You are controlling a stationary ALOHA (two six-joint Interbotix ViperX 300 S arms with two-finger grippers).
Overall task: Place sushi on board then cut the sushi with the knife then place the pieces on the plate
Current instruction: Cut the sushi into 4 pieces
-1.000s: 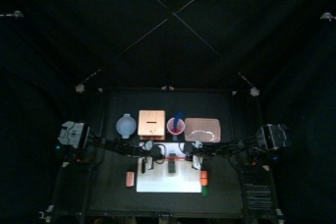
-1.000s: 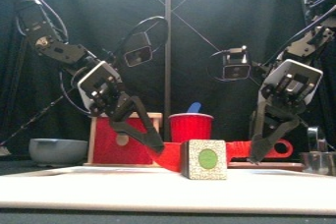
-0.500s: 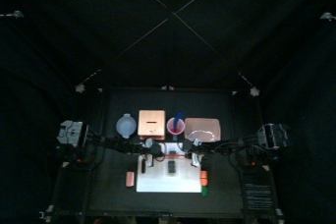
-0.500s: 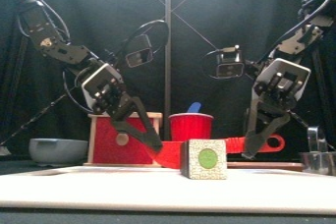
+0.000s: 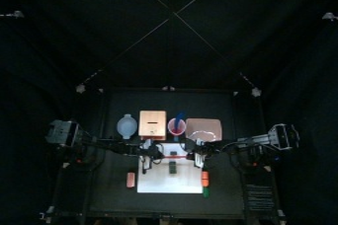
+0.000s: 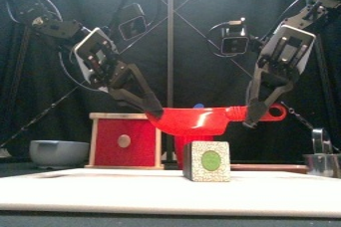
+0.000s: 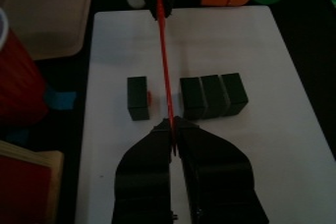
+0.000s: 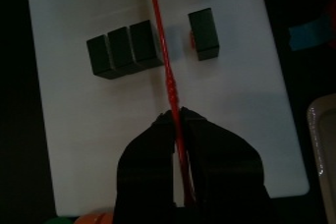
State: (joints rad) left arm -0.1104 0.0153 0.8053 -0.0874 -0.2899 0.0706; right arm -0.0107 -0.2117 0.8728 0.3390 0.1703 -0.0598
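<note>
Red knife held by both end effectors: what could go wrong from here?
1. Left end effector and right end effector pinch the red knife; uneven motion could twist or drop it.
2. It hangs over the gap beside the single block, not the three-block roll; lowering there likely cuts nothing.

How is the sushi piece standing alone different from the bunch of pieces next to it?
The lone dark green sushi block is a single piece standing apart; the dark green sushi clump is three blocks touching. The lone block is narrower; the clump is wider. Both rest on the white cutting board.
</note>
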